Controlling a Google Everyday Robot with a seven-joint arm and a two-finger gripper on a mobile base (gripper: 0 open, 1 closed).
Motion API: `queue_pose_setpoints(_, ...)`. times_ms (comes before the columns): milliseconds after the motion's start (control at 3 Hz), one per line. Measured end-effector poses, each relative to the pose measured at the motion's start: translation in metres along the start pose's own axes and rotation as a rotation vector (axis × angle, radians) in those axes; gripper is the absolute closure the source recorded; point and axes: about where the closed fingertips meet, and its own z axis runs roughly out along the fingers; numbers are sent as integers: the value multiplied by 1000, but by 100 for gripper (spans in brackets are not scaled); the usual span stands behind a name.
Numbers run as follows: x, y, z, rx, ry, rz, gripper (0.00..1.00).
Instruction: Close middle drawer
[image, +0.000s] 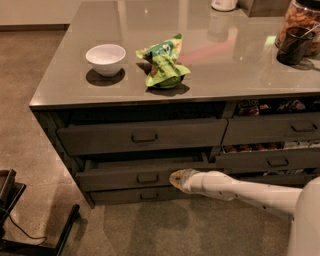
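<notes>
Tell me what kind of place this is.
Probably an office kitchenette or snack area: a grey counter island holds a white bowl and a green snack bag, and the right-hand drawers show packaged snacks. The claw is at the part-open middle drawer's front, right of its handle.

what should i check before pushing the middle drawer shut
1. Position of the middle drawer: sticks out from the cabinet, not ok.
2. Placement of the pincer: at the drawer front, right of the handle, ok.
3. Firm contact with the front: cannot tell.
4. Drawer opening free of things poking up: dark inside, cannot tell.
5. The white bowl and green bag sit back from the edge of the counter: ok.
</notes>
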Motion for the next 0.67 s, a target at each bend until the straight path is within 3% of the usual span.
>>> queue_pose_setpoints(667, -15, -22, 34, -24, -18, -45, 100)
